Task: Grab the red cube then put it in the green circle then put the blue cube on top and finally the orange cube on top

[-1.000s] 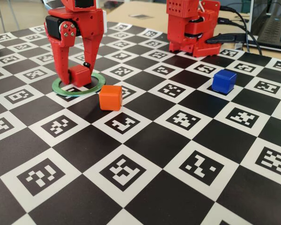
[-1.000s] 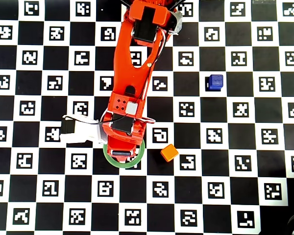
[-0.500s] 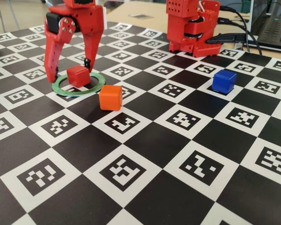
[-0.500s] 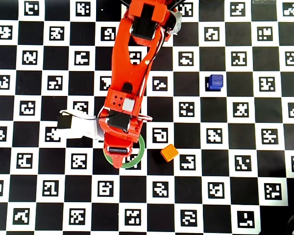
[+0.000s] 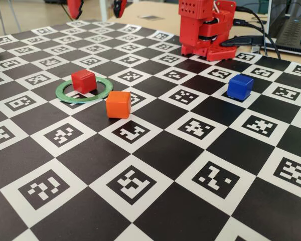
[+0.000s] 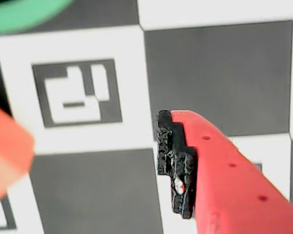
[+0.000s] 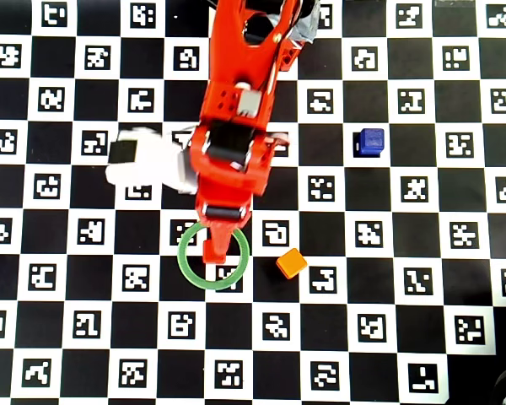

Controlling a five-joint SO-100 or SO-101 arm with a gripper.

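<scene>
Red cube (image 5: 84,81) sits inside the green circle (image 5: 101,94) on the desk, alone. Jaws spread and empty, high above it. Orange cube (image 5: 118,104) lies just beside the ring; blue cube (image 5: 240,87) well apart.

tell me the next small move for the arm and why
Probably swing toward the blue cube to pick it up. The red cube already sits inside the green circle, released, and the gripper is raised well above it with nothing held. The blue cube stands alone on the board, away from the ring, while the orange cube goes on last.
</scene>
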